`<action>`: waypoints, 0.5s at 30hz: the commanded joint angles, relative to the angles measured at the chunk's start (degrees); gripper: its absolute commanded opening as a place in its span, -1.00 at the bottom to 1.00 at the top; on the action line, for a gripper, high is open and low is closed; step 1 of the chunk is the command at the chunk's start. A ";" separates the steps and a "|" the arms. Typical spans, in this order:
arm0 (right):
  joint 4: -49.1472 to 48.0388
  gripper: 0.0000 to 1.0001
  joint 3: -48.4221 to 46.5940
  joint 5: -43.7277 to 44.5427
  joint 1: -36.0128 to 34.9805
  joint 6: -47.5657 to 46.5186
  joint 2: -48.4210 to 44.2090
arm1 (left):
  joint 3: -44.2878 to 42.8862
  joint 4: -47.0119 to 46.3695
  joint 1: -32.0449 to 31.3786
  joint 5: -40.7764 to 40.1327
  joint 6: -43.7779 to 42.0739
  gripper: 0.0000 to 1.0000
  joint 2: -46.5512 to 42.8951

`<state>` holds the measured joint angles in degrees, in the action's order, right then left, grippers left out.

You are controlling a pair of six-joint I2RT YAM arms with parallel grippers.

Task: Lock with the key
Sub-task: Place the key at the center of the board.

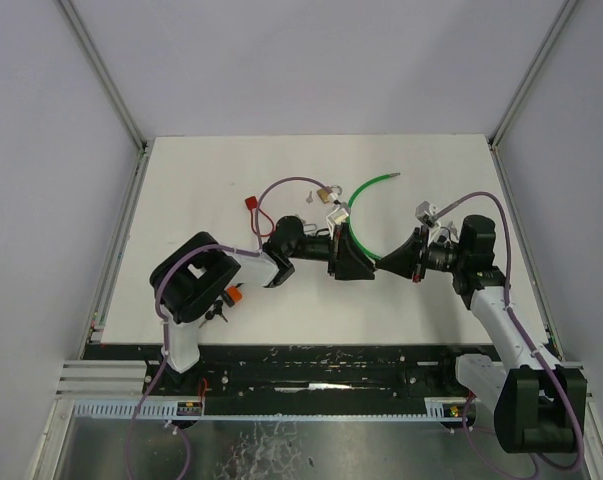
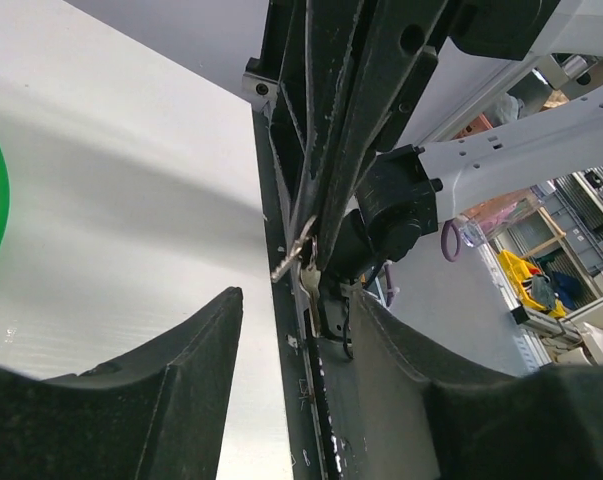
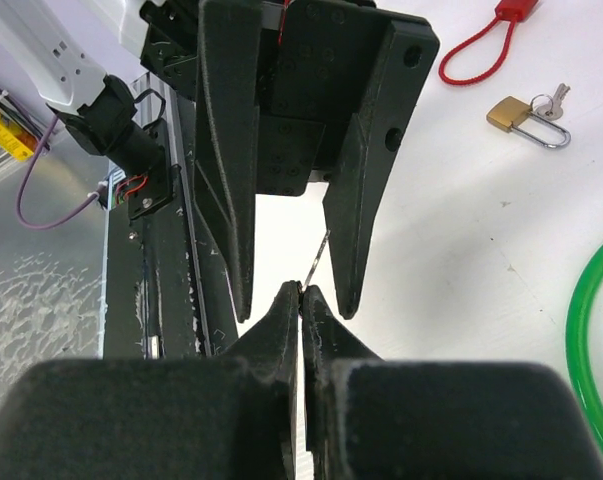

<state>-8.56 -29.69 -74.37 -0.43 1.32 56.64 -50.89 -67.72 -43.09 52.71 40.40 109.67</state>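
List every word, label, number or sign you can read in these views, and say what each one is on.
No text can be read in any view.
The padlock: any stamp is too small to read.
The red tag: no print shows.
The held key: blurred, nothing legible.
The yellow object in the background: blurred, nothing legible.
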 commanded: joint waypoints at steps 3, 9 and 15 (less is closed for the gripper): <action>-2.72 -1.00 0.51 0.69 -1.75 -2.44 0.06 | -2.57 -1.90 -0.59 1.82 -0.10 -0.37 1.18; -2.46 -1.00 0.60 0.97 -2.03 -3.13 -0.42 | -2.83 -2.70 -0.62 2.71 0.20 -0.99 1.61; 0.30 -0.36 -0.80 1.85 -1.85 -3.94 -2.67 | -1.42 -2.90 -0.59 2.23 -1.85 -0.99 0.28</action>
<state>-8.27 -28.95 -73.19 -1.89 -1.15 56.27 -52.29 -67.68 -43.29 54.17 40.51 110.74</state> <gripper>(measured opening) 0.204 0.010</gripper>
